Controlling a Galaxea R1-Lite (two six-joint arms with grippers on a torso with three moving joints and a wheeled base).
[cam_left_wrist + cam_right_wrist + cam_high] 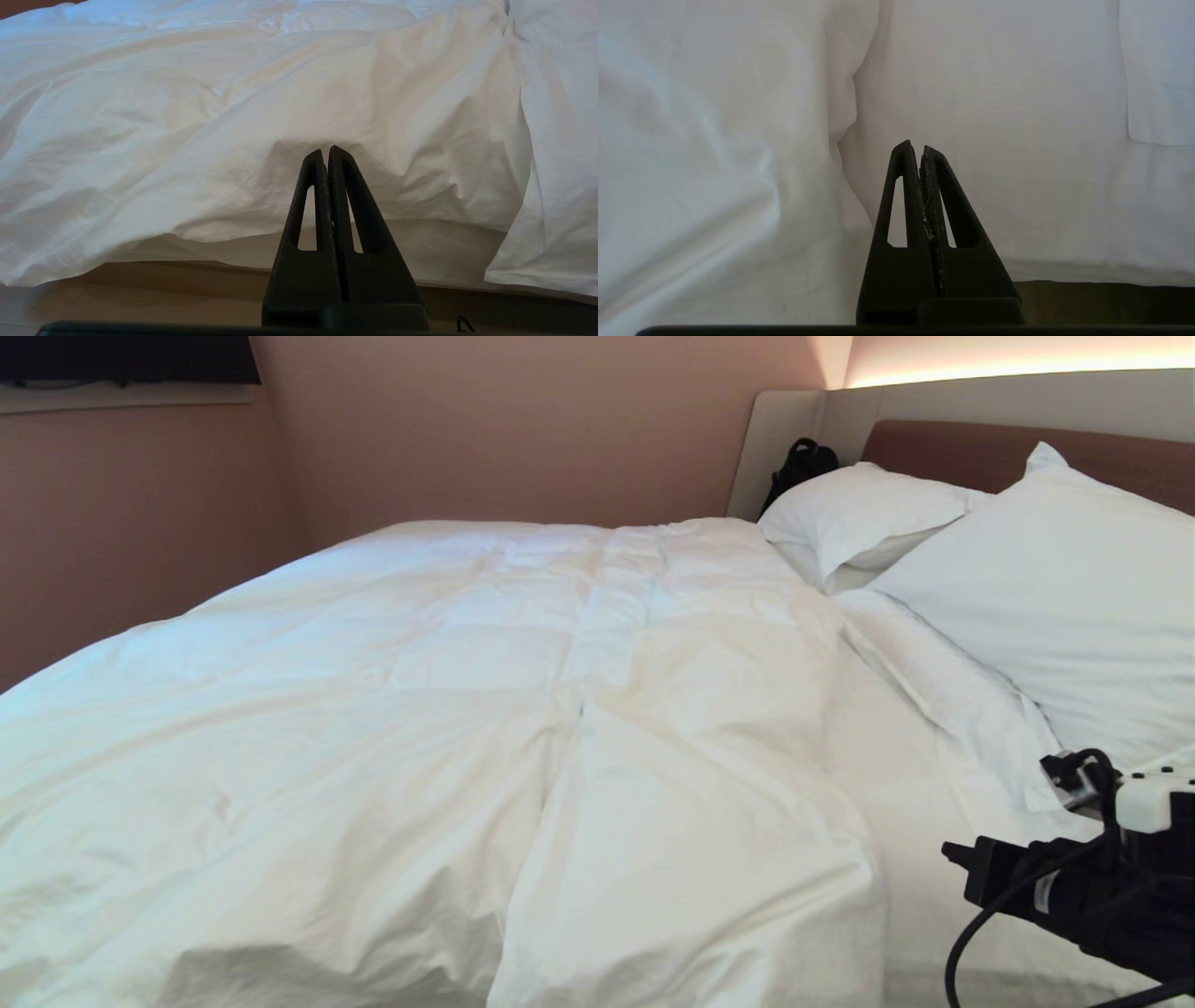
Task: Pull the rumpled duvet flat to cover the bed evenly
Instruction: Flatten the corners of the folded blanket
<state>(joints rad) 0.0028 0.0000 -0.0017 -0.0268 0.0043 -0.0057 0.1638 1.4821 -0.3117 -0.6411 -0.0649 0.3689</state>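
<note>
Duvet [485,709]: white, puffy, creased, spread over most of the bed [943,448], sheet apparently bare beside two pillows [1064,597]. Right pincer [920,148] closed, empty, near that edge; left pincer [326,151] closed, empty.

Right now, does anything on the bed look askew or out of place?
Yes. The duvet has a long ridge running down its middle, and its top edge stops short of the pillows near the right gripper, baring the sheet.
</note>
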